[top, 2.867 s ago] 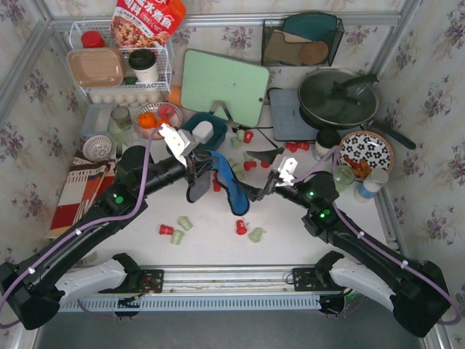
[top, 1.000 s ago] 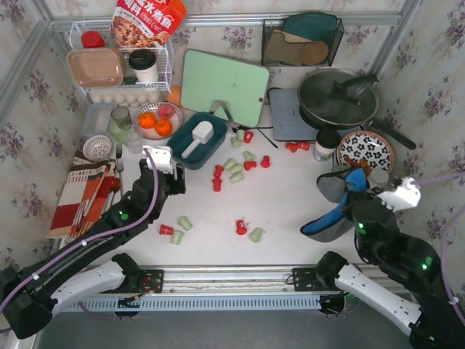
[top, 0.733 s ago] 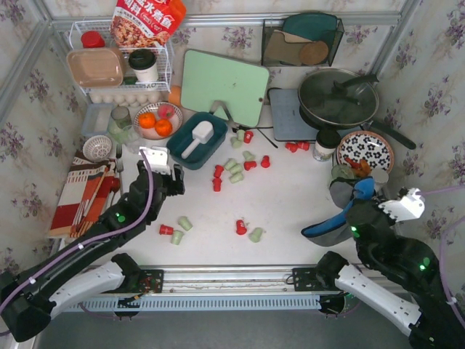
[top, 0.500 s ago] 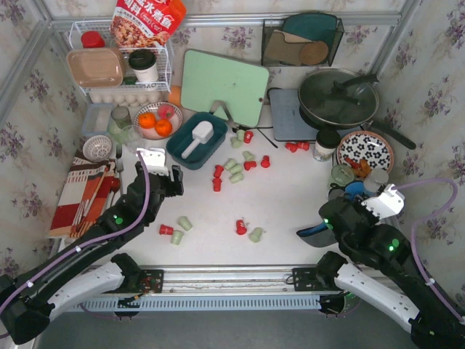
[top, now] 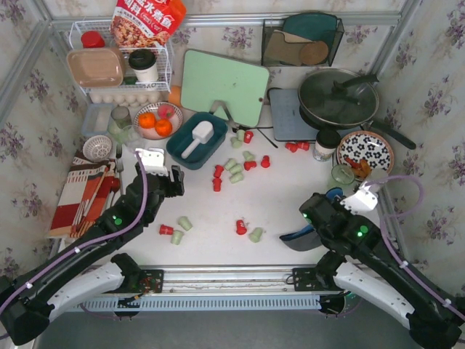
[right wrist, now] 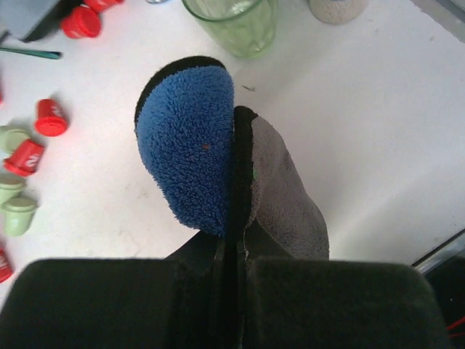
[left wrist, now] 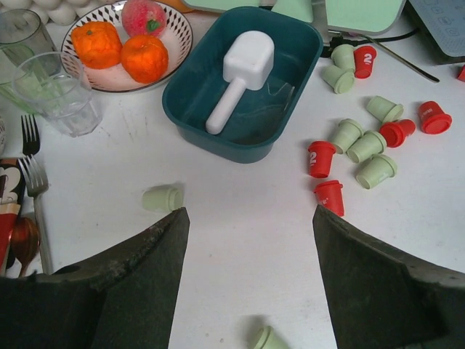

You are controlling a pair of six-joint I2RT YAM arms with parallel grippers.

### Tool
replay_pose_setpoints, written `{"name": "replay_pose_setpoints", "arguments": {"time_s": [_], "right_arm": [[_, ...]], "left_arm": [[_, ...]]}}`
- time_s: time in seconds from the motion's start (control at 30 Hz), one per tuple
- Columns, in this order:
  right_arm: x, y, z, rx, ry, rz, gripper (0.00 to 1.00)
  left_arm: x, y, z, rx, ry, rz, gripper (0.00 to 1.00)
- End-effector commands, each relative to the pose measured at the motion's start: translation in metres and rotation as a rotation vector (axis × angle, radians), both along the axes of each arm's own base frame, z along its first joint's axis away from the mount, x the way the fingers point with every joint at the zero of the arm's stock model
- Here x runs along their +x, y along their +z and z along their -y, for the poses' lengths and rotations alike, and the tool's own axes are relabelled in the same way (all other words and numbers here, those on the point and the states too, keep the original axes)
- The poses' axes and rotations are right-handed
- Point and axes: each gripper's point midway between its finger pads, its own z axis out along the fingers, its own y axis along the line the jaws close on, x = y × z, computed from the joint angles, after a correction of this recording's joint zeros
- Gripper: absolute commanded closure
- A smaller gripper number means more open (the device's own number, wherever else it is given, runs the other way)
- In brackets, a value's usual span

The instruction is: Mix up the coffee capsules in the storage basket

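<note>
The storage basket point(top: 179, 147) point(left wrist: 190, 109), a teal bin, stands at the back left of centre and holds only a white scoop point(left wrist: 236, 76). Red and pale green coffee capsules point(top: 234, 169) point(left wrist: 349, 142) lie scattered on the white table to its right, with a few nearer the front point(top: 247, 231). My left gripper point(top: 173, 183) point(left wrist: 251, 218) hangs open and empty in front of the basket, a green capsule point(left wrist: 163, 198) by its left finger. My right gripper point(top: 309, 227) point(right wrist: 234, 251) is shut on a blue and grey fleece cloth point(right wrist: 190, 145) near the front right.
A fruit bowl with oranges point(top: 156, 120) and glasses point(left wrist: 51, 94) sit left of the basket, a fork point(left wrist: 33, 182) beside them. A green cutting board point(top: 225, 87), a pan point(top: 338, 98), a patterned plate point(top: 365, 153) and a green glass point(right wrist: 236, 22) stand behind and to the right.
The right arm has carried the cloth from the middle of the table rightward and down toward the table's front. The left arm has barely moved over the last second.
</note>
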Motion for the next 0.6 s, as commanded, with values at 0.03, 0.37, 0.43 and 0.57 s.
{"name": "replay_pose_setpoints", "arguments": {"time_s": [0.03,0.37,0.43,0.57], "right_arm": [[0.013,-0.019,0.003,-0.035,-0.098,-0.048,1.00],[0.003,-0.060,0.125,-0.016,-0.660,-0.353,1.00],[-0.001,-0.059,0.140,-0.040,-0.716,-0.368,1.00],[0.001,-0.057,0.154,-0.039,-0.754,-0.344,0.91]], "left_arm": [[0.000,0.001,0.004,-0.028,-0.010,0.001,0.28],[-0.001,0.003,0.004,-0.040,-0.013,0.004,0.28],[-0.001,0.003,0.003,-0.041,-0.011,0.006,0.28],[-0.001,0.003,0.003,-0.036,-0.008,0.006,0.28]]}}
